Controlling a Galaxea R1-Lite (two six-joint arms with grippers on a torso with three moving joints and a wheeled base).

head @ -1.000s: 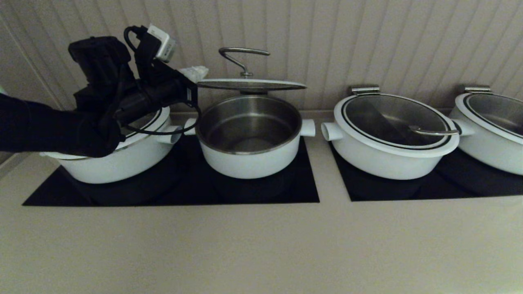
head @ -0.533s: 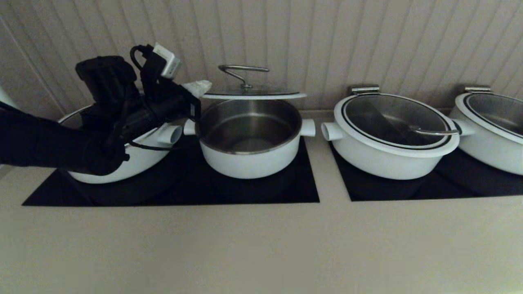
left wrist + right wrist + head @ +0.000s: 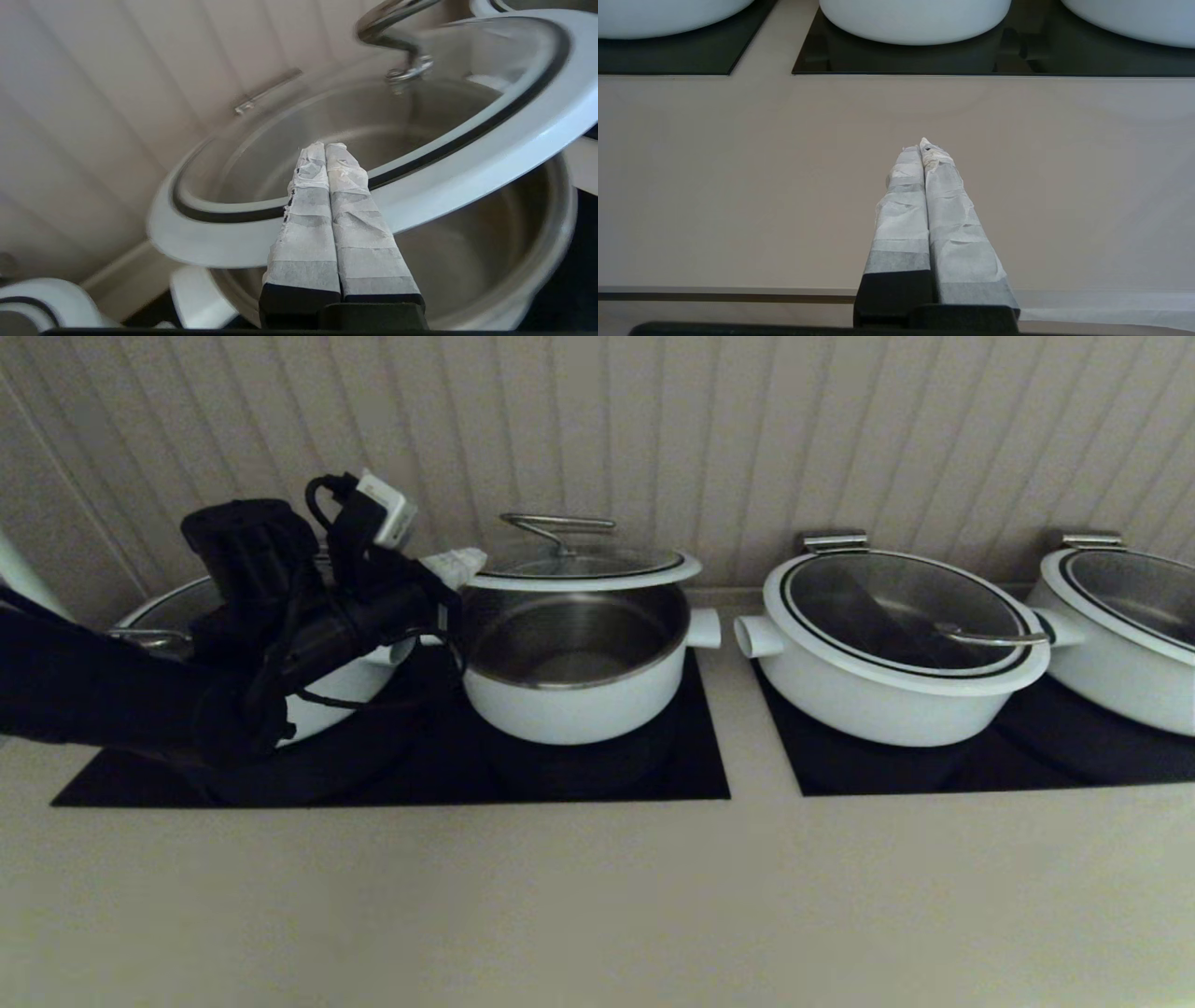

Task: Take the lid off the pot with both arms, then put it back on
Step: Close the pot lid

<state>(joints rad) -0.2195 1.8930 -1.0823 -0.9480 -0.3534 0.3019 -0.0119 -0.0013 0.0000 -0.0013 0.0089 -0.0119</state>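
Note:
The lid, glass with a white rim and a curved steel handle, hangs just above the pot, slightly tilted; the steel inside of the pot shows beneath it. My left gripper is at the lid's left edge. In the left wrist view its taped fingers are pressed together and lie across the lid's white rim, over the pot. My right gripper is shut and empty above the bare counter near its front edge, out of the head view.
A wide white pot stands left of the pot, partly behind my left arm. Two wider lidded pots stand to the right. All sit on black cooktops against a panelled wall.
My left gripper has come down with the lid, from well above the pot to just over its rim. The right arm has not moved.

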